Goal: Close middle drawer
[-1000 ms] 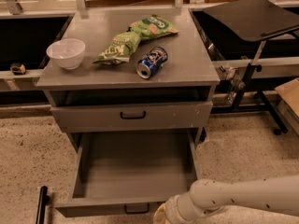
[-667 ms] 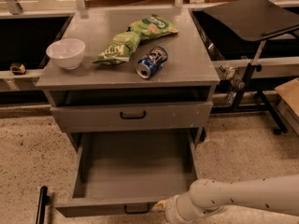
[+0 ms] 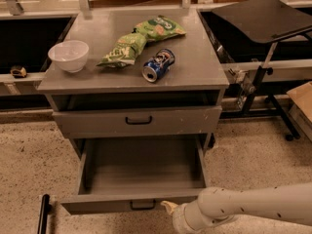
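Gripper (image 3: 171, 211) nudged up to the middle drawer (image 3: 141, 167) front, right of its handle (image 3: 143, 205). Drawer still mostly out. I can't tell claw state.

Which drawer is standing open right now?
The middle drawer, the lower one, pulled far out, box exposed; the upper drawer sits pushed in. The gripper is at the open one's front, right of its handle.

lab-like space: grey cabinet (image 3: 195, 57), speckled floor (image 3: 29, 169); hand (image 3: 170, 209) beside middle drawer (image 3: 141, 172) front.
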### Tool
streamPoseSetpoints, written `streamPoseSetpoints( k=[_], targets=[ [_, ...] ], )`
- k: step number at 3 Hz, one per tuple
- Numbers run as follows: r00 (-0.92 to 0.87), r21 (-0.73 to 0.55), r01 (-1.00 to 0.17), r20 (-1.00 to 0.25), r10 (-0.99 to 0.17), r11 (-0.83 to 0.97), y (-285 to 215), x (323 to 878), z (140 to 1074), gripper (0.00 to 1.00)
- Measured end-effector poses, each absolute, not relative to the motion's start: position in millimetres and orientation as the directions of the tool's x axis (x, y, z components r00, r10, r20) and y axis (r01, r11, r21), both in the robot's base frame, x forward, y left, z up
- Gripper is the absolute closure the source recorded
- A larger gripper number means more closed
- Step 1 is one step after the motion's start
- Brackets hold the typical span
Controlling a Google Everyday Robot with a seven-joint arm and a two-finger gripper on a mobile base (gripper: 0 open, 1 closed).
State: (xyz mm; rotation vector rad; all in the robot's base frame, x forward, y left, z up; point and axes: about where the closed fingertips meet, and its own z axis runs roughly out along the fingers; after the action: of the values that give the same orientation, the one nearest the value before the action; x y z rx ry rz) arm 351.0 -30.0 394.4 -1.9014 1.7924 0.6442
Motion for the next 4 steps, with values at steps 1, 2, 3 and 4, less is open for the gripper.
streamPoseSetpoints(
  k=[1, 2, 3, 4],
  targets=[
    [0.054, -0.007, -0.998, -0.585, -0.810, -0.062, -31, 354, 390, 0.18],
    [0.043, -0.005, -0.999, -0.525, -0.850, -0.048, -38, 380, 386, 0.41],
    [0.069, -0.054, -0.997, -0.463, -0.884, -0.049, -42, 416, 388, 0.65],
    [0.076, -0.067, -0.996, -0.458, -0.886, -0.051, -41, 420, 388, 0.88]
  ],
)
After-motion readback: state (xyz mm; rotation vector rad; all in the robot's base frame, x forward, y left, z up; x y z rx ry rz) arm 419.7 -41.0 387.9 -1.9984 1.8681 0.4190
